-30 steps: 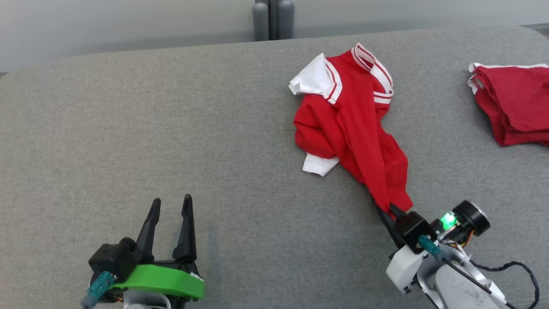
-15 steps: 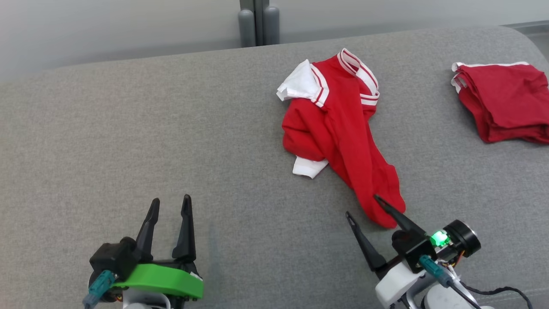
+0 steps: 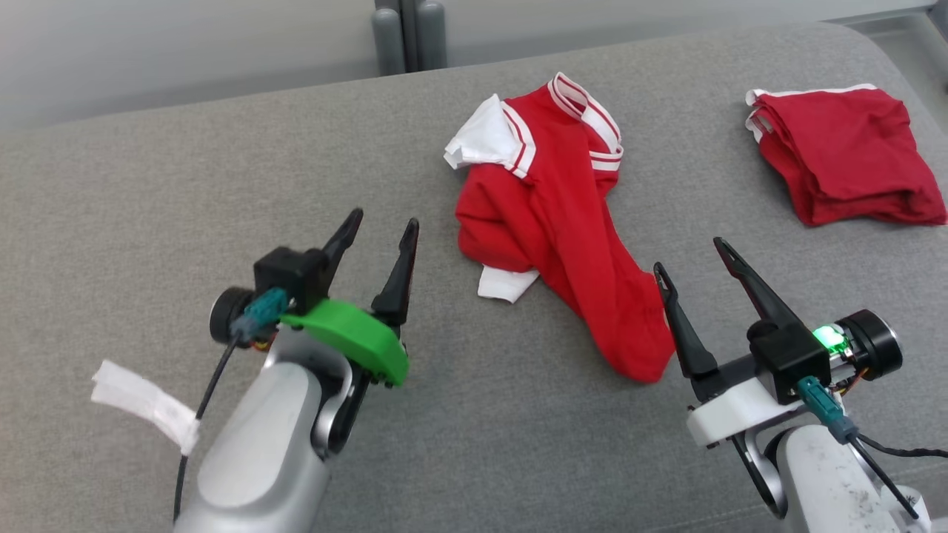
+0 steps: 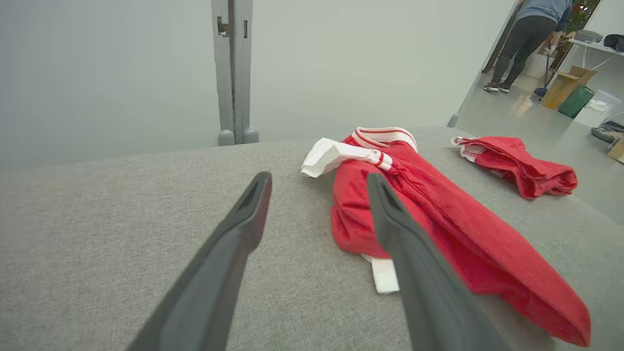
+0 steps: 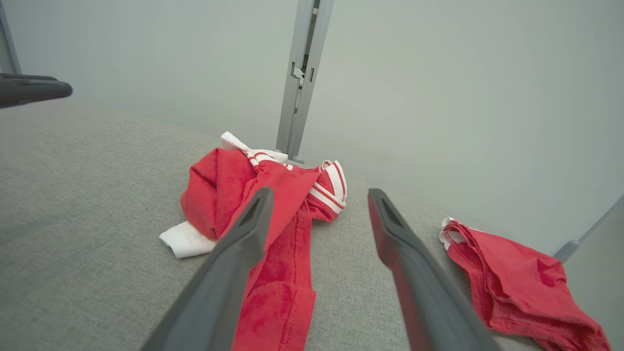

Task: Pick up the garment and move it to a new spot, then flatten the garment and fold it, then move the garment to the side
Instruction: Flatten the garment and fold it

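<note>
Head view: we note grey fabric worktop (image 3: 148,185), pale wall (image 3: 185,44) behind; folded red cloth (image 3: 844,155) upper right, white strip (image 3: 144,403) lower left. Spread and empty: left pincer (image 3: 385,218), right pincer (image 3: 689,255).

The garment (image 3: 563,244) is red with white, red-striped trim. My table (image 3: 148,185) is grey, my left claw (image 3: 385,218) black and green.

free: grey surface (image 3: 148,185) left of garment (image 3: 563,222) | obstacle: folded red cloth (image 3: 844,155) far right
</note>
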You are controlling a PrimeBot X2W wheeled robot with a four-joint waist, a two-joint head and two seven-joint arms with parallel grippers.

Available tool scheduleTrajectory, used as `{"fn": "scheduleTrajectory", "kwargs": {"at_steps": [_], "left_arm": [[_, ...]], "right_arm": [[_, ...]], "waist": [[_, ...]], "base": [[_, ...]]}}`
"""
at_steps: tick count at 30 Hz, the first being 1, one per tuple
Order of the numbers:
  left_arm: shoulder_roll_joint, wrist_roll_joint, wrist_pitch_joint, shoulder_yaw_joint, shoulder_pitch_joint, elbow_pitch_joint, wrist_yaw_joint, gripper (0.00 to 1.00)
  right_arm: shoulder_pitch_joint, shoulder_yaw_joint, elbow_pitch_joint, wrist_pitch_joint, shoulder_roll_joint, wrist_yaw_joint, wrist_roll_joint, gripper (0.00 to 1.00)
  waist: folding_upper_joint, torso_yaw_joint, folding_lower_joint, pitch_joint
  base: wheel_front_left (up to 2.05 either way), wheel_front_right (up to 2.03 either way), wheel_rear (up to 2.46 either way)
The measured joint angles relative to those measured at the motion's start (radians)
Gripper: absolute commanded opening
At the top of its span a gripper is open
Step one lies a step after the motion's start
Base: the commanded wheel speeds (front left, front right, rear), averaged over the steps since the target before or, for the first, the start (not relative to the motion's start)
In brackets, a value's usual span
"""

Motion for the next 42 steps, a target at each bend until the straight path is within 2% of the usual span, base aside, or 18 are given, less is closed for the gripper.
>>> {"fn": "scheduleTrajectory", "kwargs": {"at_steps": [9,18,32,33,35,36,37,38,42], "left_arm": [[0.027,-0.003,0.056,-0.125,-0.253,0.202,-0.001,1.00],[0.058,0.000,0.021,-0.174,-0.404,0.413,-0.001,1.00],[0.069,0.036,-0.078,-0.255,-0.553,0.535,-0.001,1.00],[0.070,0.041,-0.081,-0.265,-0.560,0.538,-0.001,0.89],[0.070,0.042,-0.089,-0.282,-0.570,0.544,-0.001,0.47],[0.070,0.042,-0.091,-0.287,-0.573,0.546,-0.001,0.32],[0.070,0.039,-0.093,-0.294,-0.578,0.548,-0.001,0.10],[0.069,0.038,-0.094,-0.302,-0.583,0.549,-0.001,0.00],[0.068,0.034,-0.103,-0.324,-0.592,0.556,-0.001,0.00]], "right_arm": [[-0.057,0.029,0.007,-0.005,0.003,0.000,0.043,1.00],[-0.097,0.029,0.012,-0.011,0.003,0.000,0.067,1.00],[-0.115,0.033,0.003,-0.011,0.003,0.000,0.078,1.00],[-0.115,0.033,0.004,-0.011,0.003,0.000,0.080,1.00],[-0.114,0.035,0.005,-0.011,0.003,0.000,0.081,1.00],[-0.114,0.035,0.006,-0.011,0.003,0.000,0.081,1.00],[-0.114,0.036,0.007,-0.011,0.003,0.000,0.082,1.00],[-0.113,0.037,0.007,-0.011,0.003,0.000,0.083,1.00],[-0.110,0.032,0.011,-0.011,0.003,0.000,0.083,1.00]], "waist": [[0.0000,-0.078,0.0000,0.063],[0.0000,-0.165,0.0000,0.162],[0.0000,-0.239,0.0000,0.233],[0.0000,-0.239,0.0000,0.232],[0.0000,-0.239,0.0000,0.229],[0.0000,-0.238,0.0000,0.228],[0.0000,-0.237,0.0000,0.227],[0.0000,-0.236,0.0000,0.225],[0.0000,-0.226,0.0000,0.215]], "base": [[0.00,0.00,0.00],[0.00,0.00,0.00],[0.00,0.00,0.00],[0.00,0.00,0.00],[0.00,0.00,0.00],[0.00,0.00,0.00],[0.00,0.00,0.00],[0.00,0.00,0.00],[0.00,0.00,0.00]]}}
